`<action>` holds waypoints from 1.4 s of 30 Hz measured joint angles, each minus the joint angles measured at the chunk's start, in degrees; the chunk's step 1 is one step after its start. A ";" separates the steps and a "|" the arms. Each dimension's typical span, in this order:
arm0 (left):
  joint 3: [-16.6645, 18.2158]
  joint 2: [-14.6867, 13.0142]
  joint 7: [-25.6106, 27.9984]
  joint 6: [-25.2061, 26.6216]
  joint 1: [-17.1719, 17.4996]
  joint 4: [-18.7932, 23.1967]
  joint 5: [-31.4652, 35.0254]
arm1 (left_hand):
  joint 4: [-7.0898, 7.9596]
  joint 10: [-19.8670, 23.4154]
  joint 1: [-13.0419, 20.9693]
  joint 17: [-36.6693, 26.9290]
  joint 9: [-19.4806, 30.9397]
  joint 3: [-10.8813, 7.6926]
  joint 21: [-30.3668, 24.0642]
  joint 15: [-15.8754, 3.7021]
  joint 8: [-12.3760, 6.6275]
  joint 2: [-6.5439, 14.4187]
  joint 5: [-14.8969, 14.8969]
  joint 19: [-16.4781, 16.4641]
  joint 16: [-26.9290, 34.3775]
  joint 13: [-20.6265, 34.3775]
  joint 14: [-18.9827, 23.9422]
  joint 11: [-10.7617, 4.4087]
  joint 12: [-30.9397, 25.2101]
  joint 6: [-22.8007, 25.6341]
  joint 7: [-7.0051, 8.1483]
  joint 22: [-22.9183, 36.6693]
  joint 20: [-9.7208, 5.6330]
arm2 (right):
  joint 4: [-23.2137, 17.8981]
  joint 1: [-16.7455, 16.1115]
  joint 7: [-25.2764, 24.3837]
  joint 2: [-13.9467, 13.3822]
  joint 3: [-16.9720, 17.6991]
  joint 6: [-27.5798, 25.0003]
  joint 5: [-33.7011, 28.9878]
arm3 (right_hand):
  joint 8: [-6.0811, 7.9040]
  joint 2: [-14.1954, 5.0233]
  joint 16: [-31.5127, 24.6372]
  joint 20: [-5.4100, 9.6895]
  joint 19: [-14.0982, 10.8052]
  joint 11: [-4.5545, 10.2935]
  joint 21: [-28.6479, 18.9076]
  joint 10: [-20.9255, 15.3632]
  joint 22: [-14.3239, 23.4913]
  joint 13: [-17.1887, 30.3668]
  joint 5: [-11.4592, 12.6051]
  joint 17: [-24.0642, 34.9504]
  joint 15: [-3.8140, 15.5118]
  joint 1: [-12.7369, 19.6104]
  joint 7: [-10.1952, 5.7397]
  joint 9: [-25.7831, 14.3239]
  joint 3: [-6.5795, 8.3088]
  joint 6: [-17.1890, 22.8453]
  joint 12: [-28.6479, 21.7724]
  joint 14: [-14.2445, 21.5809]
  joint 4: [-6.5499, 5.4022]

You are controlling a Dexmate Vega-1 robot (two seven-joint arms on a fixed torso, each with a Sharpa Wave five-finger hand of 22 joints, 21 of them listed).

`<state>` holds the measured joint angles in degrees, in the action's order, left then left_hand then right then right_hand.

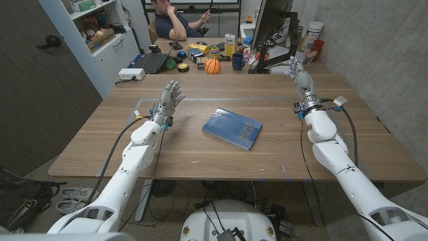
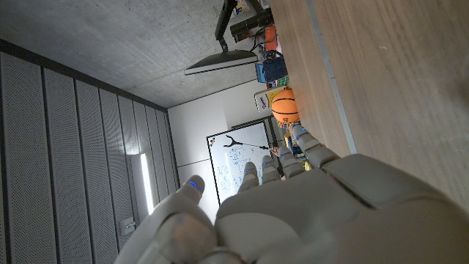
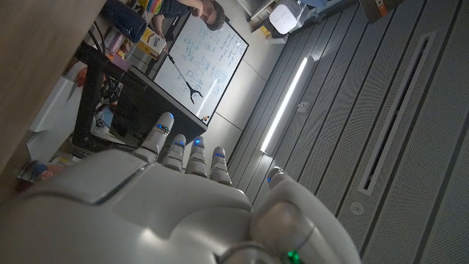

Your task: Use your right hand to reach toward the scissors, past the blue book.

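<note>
We see our right hand [image 1: 298, 71] open near the table's [image 1: 180, 157] far right corner, blue book [image 1: 232, 128] mid-table, left hand [image 1: 170, 99] open.

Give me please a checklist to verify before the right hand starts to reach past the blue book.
1. Right hand holds nothing, fingers apart: ok.
2. Left hand raised, open, away from the right side of the table: ok.
3. Book lies closed near the table's middle, apart from both hands: ok.
4. Scissors located: not ok; I cannot find them among the clutter at the far edge.
5. Bare wood between right hand and book: ok.
6. Person sits behind the table, away from the hands: ok.
</note>
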<state>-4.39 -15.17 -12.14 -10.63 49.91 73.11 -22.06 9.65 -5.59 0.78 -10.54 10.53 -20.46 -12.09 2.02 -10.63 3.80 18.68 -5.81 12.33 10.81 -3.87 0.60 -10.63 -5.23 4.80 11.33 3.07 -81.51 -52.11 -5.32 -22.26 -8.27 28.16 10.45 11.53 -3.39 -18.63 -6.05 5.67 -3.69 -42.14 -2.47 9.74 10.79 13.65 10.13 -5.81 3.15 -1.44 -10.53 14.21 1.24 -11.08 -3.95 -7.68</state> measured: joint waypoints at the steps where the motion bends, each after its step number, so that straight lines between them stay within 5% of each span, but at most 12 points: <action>1: 0.14 0.14 -0.13 0.06 0.00 0.00 0.17 | 0.00 0.00 0.00 0.00 0.00 0.00 0.00 0.00 -0.01 0.00 0.00 0.00 0.00 0.00 0.00 0.00 0.00 0.00 0.00 0.00 0.00 | -0.51 -0.32 -1.29 -0.02 0.35 0.27 -1.61 | 0.00 0.00 0.00 0.00 0.00 0.12 0.00 -0.12 0.00 0.00 0.00 0.00 0.09 0.00 -0.02 0.00 -0.17 0.03 0.00 0.09 0.19; 22: 1.97 1.81 -1.67 0.85 -0.15 0.00 2.39 | -0.25 0.00 0.00 0.01 -0.01 0.25 0.00 0.00 0.00 0.00 0.00 0.00 0.00 -0.01 0.00 0.00 0.00 0.00 0.00 -0.01 0.00 | -9.07 -5.30 -21.81 -1.78 3.92 -4.35 -27.60 | 0.00 1.26 0.23 -0.41 -0.40 1.14 1.49 -0.49 -0.15 -0.14 0.00 -0.27 0.91 1.87 -1.32 0.01 -0.38 1.33 0.00 0.90 1.90; 42: 2.61 2.35 -2.01 1.88 0.36 1.09 3.44 | -0.25 0.00 0.00 0.01 -0.01 0.73 0.00 0.00 0.00 0.00 0.00 0.00 -0.01 -0.01 0.00 0.00 0.00 0.00 0.00 -0.01 0.00 | -15.92 -9.44 -37.85 -4.01 3.73 -20.74 -45.66 | -0.72 2.54 4.23 -1.43 3.93 4.30 7.26 5.02 0.01 0.02 0.00 -0.11 1.21 4.96 -4.53 0.01 -1.07 -0.03 0.77 -3.57 4.37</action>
<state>-1.78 -12.82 -14.15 -8.75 50.27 74.20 -18.61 9.40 -5.58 0.78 -10.53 10.52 -19.73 -12.09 2.02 -10.63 3.80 18.68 -5.81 12.32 10.80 -3.87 0.60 -10.63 -5.23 4.80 11.32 3.07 -97.43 -61.55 -43.17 -26.27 -4.54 7.42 -35.22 10.82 -0.86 -14.40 -7.48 9.60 0.61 -34.88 2.54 9.75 10.81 13.65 10.02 -4.59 8.12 -5.97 -10.52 13.14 1.20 -10.31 -7.52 -3.31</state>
